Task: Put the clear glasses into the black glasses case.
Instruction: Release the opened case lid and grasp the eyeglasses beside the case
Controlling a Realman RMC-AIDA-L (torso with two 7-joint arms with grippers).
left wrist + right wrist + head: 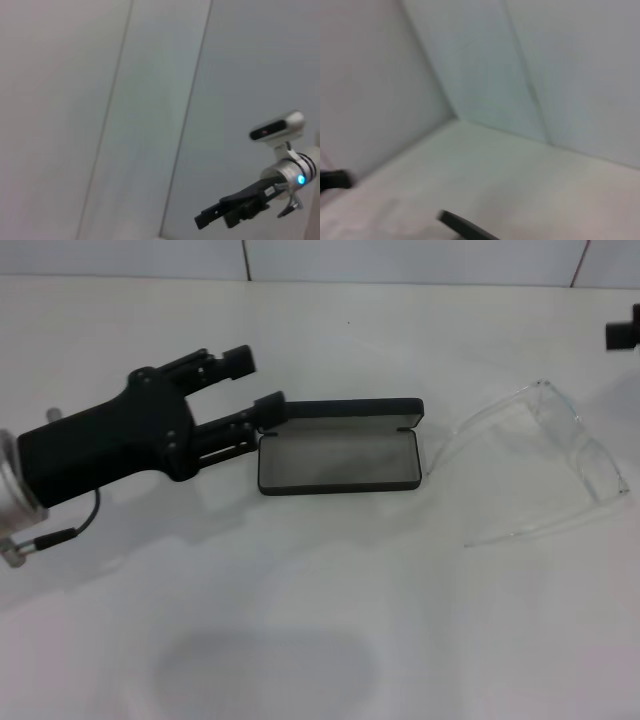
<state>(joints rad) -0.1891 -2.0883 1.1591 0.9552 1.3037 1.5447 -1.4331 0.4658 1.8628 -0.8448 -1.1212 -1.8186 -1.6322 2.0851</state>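
The black glasses case (338,460) lies open in the middle of the table, its grey lining facing up and its lid standing along the far side. To its right the clear glasses (560,455) rest on the table with their arms unfolded, pointing toward the case. My left gripper (255,383) is open just left of the case, with one finger (268,406) at the case's left end and nothing between the fingers. Only a black bit of my right gripper (624,330) shows at the far right edge, away from the glasses. The left wrist view catches the right gripper (227,212) from afar.
The white table (320,620) meets a pale panelled wall (400,260) at the back. In the right wrist view a finger of my right gripper shows low in the view, above the table.
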